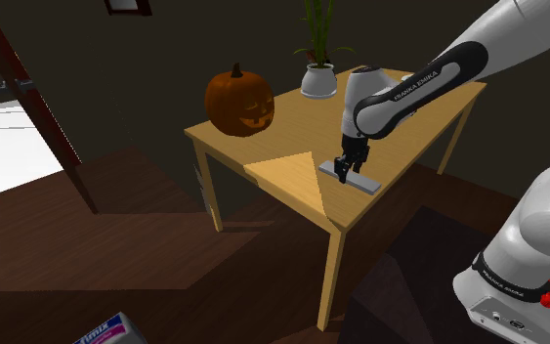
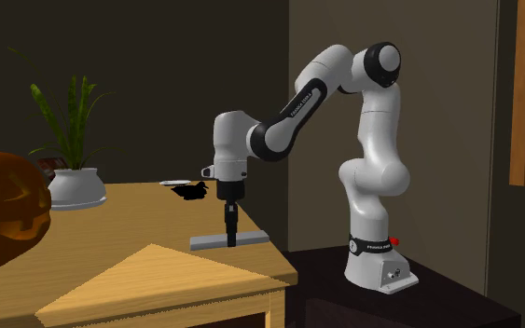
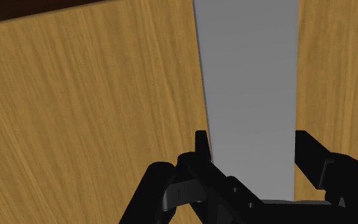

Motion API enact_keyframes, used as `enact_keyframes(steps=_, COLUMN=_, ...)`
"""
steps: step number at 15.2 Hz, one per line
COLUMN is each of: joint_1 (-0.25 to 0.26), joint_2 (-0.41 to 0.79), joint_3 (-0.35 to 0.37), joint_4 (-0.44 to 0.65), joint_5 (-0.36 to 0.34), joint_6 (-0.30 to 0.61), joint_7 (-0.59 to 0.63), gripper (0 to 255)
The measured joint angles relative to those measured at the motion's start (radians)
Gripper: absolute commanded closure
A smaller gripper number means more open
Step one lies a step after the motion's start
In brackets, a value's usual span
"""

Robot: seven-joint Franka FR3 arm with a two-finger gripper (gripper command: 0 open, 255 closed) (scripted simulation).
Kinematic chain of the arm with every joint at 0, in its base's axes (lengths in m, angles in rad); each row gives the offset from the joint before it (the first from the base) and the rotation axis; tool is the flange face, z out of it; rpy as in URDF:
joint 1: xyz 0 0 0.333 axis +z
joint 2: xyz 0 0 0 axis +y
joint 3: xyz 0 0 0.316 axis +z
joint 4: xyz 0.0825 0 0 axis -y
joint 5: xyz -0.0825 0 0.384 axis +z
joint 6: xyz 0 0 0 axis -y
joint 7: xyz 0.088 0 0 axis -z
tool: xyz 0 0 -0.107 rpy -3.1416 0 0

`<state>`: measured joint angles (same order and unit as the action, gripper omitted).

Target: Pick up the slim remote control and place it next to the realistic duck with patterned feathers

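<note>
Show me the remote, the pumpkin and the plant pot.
grey remote (image 3: 247, 76), wrist view, its flat top face.
pumpkin (image 1: 241, 104), shoulder view, its carved front.
plant pot (image 1: 318, 82), shoulder view, its white side.

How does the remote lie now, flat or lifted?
Flat: the grey remote rests on the wooden table, no gap visible beneath.
</note>
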<state>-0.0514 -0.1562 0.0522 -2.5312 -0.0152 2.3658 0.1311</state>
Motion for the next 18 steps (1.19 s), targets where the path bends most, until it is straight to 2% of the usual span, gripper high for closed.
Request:
enact_keyframes(steps=6, joint_1=0.0, joint_2=-0.012, joint_3=-0.001, joint_4=0.006, joint_5=0.001, joint_6=-0.017, joint_7=-0.002, gripper=255)
enact_keyframes(steps=18, joint_1=0.001, joint_2=-0.11, joint_3=-0.004, joint_4=0.084, joint_5=0.008, joint_6=-0.194, joint_7=-0.01, gripper=255)
